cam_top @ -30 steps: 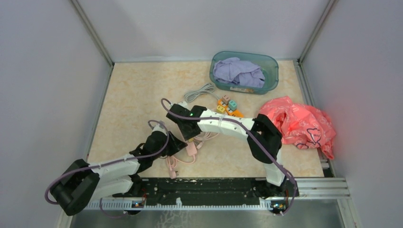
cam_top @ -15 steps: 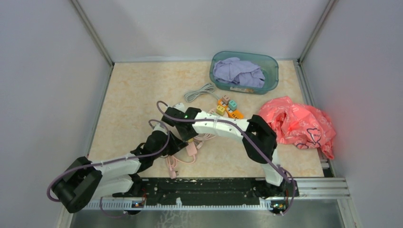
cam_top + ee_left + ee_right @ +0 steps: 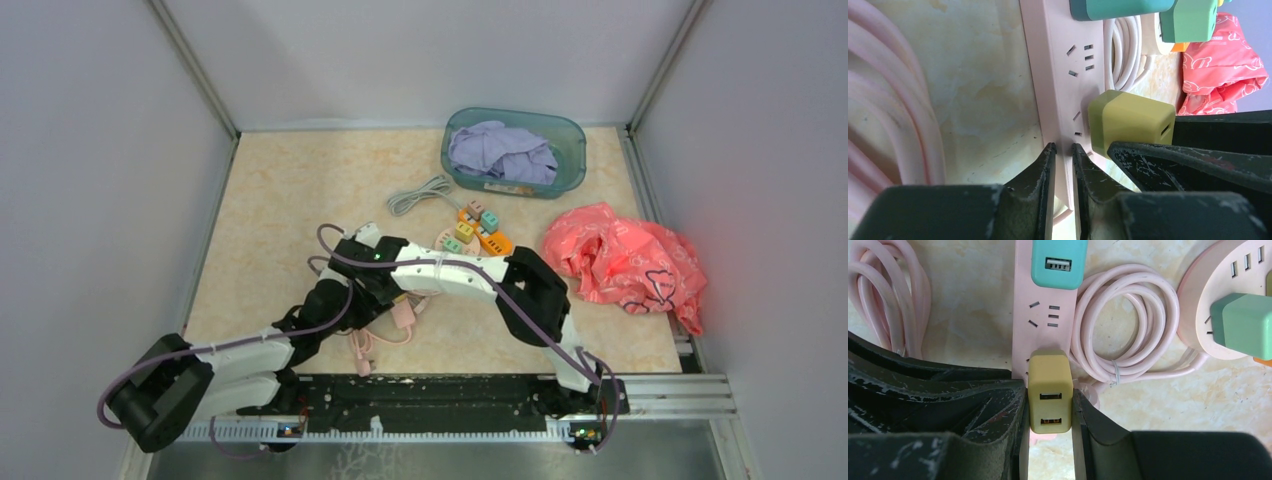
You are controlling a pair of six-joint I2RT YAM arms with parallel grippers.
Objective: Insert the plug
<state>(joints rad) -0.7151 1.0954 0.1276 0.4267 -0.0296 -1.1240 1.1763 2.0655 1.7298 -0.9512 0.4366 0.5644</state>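
My right fingers (image 3: pixel 1098 440) clamp the olive-yellow square charger plug (image 3: pixel 1049 390), which stands against the pink plastic power strip (image 3: pixel 1045 315). My left fingers (image 3: pixel 1040 190) have narrowed over the strip's end, and I cannot tell whether they pinch it. That looks like bracing before I press the plug home.

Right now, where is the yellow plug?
In the right wrist view, bottom centre: the yellow plug sits between the right gripper's fingers, on the pink strip, below the teal plug.
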